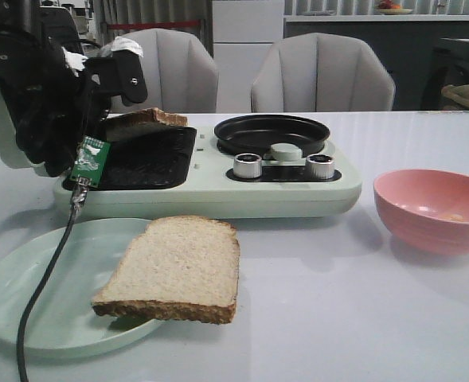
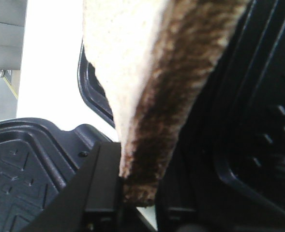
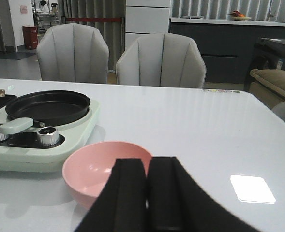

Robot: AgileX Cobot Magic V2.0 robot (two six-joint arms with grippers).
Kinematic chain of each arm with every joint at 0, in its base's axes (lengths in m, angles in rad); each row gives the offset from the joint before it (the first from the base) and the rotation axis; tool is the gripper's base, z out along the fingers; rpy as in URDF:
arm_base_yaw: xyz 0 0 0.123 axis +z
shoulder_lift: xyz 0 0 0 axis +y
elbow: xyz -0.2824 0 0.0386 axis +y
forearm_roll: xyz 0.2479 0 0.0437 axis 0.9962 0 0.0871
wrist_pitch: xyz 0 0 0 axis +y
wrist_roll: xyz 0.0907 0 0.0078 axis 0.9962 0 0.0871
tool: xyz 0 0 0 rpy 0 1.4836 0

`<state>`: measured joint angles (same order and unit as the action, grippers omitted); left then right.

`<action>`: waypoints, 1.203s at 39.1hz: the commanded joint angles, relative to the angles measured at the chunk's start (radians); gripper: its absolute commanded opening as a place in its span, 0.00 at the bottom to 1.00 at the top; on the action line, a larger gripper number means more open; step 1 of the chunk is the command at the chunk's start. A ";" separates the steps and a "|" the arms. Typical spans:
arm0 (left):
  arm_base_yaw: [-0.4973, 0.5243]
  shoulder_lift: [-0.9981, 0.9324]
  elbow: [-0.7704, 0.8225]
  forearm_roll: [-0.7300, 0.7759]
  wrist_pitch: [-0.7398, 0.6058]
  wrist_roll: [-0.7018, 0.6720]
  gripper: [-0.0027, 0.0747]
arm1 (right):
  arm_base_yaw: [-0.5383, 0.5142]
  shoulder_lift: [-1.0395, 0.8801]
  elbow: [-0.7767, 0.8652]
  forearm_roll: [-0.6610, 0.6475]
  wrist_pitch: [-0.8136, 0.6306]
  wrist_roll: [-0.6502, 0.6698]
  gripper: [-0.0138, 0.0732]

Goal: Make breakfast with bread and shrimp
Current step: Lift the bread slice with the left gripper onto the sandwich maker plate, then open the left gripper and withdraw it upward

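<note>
My left gripper is letting go of the edge of one bread slice, which is tilted just above the black grill plate of the pale green breakfast maker. In the left wrist view the gripper lets go of the slice at its brown crust. The second bread slice lies on a pale green plate at the front left. A faint pale orange bit, maybe shrimp, lies in the pink bowl. My right gripper is shut and empty, just in front of the bowl; the front view does not show it.
The breakfast maker also carries a round black pan and two silver knobs. A black cable hangs from the left arm over the plate. Two grey chairs stand behind the table.
</note>
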<state>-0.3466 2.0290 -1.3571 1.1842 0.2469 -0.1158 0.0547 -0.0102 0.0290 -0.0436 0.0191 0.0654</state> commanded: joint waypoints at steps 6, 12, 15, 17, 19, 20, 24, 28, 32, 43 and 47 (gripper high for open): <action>-0.018 -0.052 -0.021 -0.046 0.013 -0.014 0.71 | -0.008 -0.022 -0.019 -0.014 -0.088 0.003 0.33; -0.038 -0.072 -0.021 -0.092 0.021 -0.014 0.87 | -0.008 -0.022 -0.019 -0.014 -0.088 0.003 0.33; -0.048 -0.089 -0.021 -0.119 0.050 -0.014 0.86 | -0.008 -0.022 -0.019 -0.014 -0.088 0.003 0.33; -0.053 -0.106 -0.021 -0.144 0.070 -0.014 0.86 | -0.008 -0.022 -0.019 -0.014 -0.088 0.003 0.33; -0.064 -0.120 -0.021 -0.166 0.095 -0.014 0.86 | -0.008 -0.022 -0.019 -0.014 -0.088 0.003 0.33; -0.066 -0.126 -0.021 -0.174 0.109 -0.014 0.86 | -0.008 -0.022 -0.019 -0.014 -0.088 0.003 0.33; -0.085 -0.163 -0.021 -0.236 0.147 -0.002 0.86 | -0.008 -0.022 -0.019 -0.014 -0.088 0.003 0.33; -0.108 -0.202 -0.021 -0.300 0.164 -0.002 0.86 | -0.008 -0.022 -0.019 -0.014 -0.088 0.003 0.33; -0.129 -0.251 -0.021 -0.357 0.192 -0.002 0.86 | -0.008 -0.022 -0.019 -0.014 -0.088 0.003 0.33; -0.174 -0.446 -0.021 -0.492 0.330 -0.002 0.86 | -0.008 -0.022 -0.019 -0.014 -0.088 0.003 0.33; -0.179 -0.537 -0.009 -0.580 0.349 -0.002 0.86 | -0.008 -0.022 -0.019 -0.014 -0.088 0.003 0.33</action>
<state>-0.5151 1.6058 -1.3508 0.6561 0.6052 -0.1123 0.0547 -0.0102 0.0290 -0.0436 0.0191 0.0671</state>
